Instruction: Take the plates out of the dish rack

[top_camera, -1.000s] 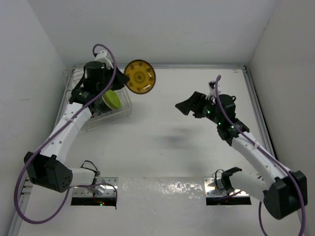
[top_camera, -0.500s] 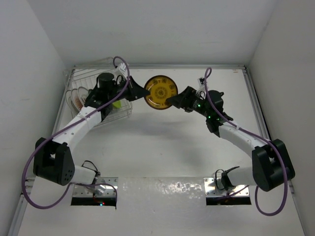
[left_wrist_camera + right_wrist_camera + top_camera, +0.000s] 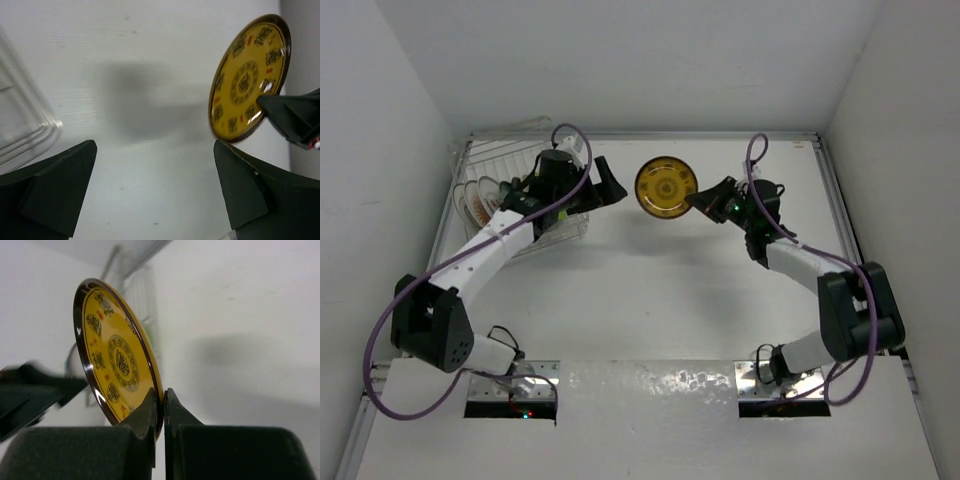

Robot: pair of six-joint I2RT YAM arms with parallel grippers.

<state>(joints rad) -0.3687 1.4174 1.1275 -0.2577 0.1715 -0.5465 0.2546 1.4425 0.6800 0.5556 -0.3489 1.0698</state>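
A yellow-brown plate (image 3: 666,187) with a dark rim hangs on edge above the table. My right gripper (image 3: 700,204) is shut on its lower right rim; in the right wrist view the two fingers pinch the plate (image 3: 117,365) at the gripper (image 3: 163,396). Just left of the plate, my left gripper (image 3: 610,185) is open and clear of it. The left wrist view shows nothing between its gripper (image 3: 155,150) fingers, with the plate (image 3: 247,85) off to the upper right. The dish rack (image 3: 496,156) sits at the far left, with white, red-marked plates (image 3: 478,198) standing in it.
The rack's clear plastic tray corner (image 3: 25,125) is close to my left gripper. White walls close in the table at the back and on both sides. A raised rail (image 3: 840,200) runs along the right edge.
The yellow-brown plate passed from my left gripper to my right. The left gripper opened and moved down; the right closed on the rim and the plate shifted slightly right.
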